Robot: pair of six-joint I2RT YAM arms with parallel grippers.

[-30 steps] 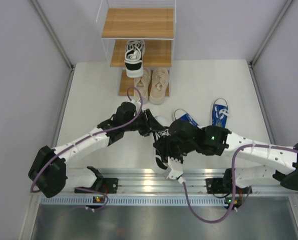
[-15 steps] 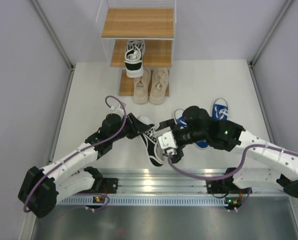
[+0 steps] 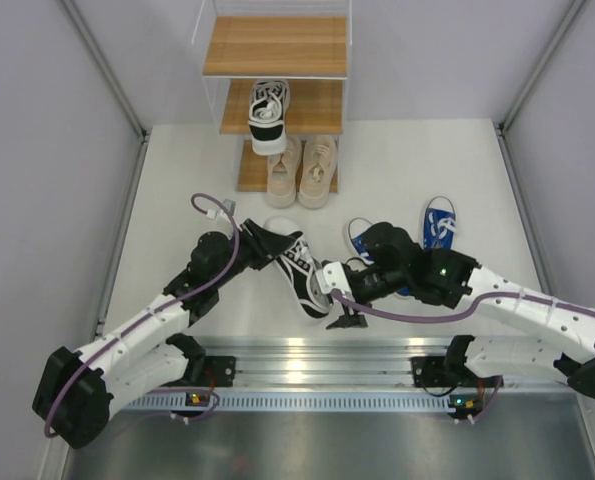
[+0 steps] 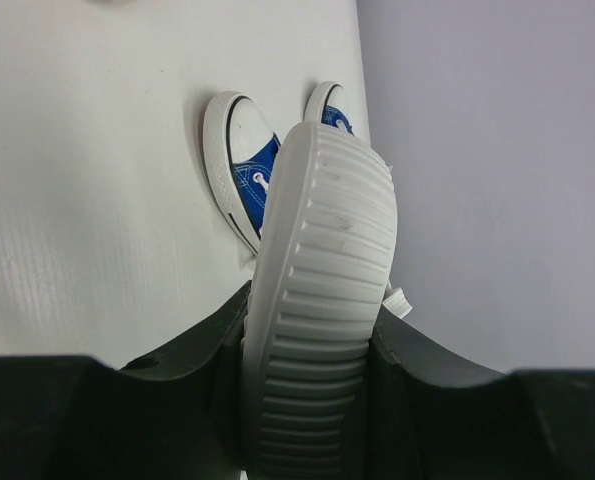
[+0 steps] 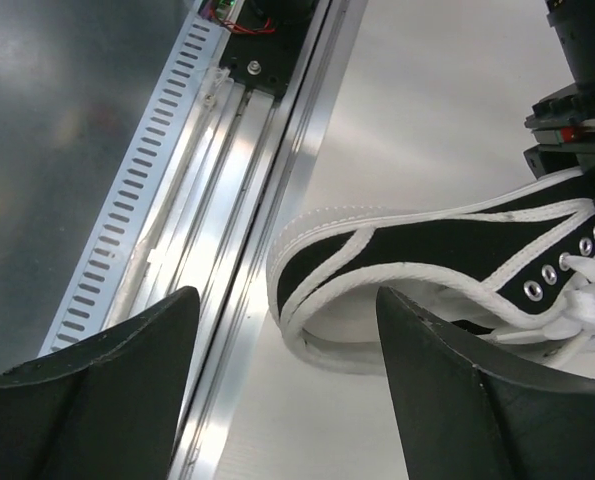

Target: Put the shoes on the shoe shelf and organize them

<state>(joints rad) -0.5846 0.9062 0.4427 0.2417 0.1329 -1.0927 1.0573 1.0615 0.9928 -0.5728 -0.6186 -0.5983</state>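
My left gripper [image 3: 264, 246] is shut on a black-and-white sneaker [image 3: 302, 272], clamping its sides; in the left wrist view its ribbed white sole [image 4: 322, 290] fills the gap between the fingers [image 4: 192, 390]. My right gripper [image 3: 344, 312] is open and empty, just off the sneaker's heel [image 5: 427, 250]. The shoe shelf [image 3: 322, 105] stands at the back; its middle board holds the other black-and-white sneaker [image 3: 267, 115], and the beige pair [image 3: 303, 170] sits on the bottom board. Two blue sneakers lie on the table, one [image 3: 367, 238] partly hidden by my right arm, the other [image 3: 439, 222] further right.
The shelf's top board [image 3: 275, 45] is bare. A metal rail [image 3: 307, 355] runs along the near edge and lies close beside my right gripper in the right wrist view [image 5: 237, 210]. Grey walls close in both sides. The blue pair [image 4: 245, 170] shows beyond the held sole.
My left arm has drawn back to the left, carrying the black-and-white sneaker. My right gripper has come off the sneaker and now stands open toward the near rail.
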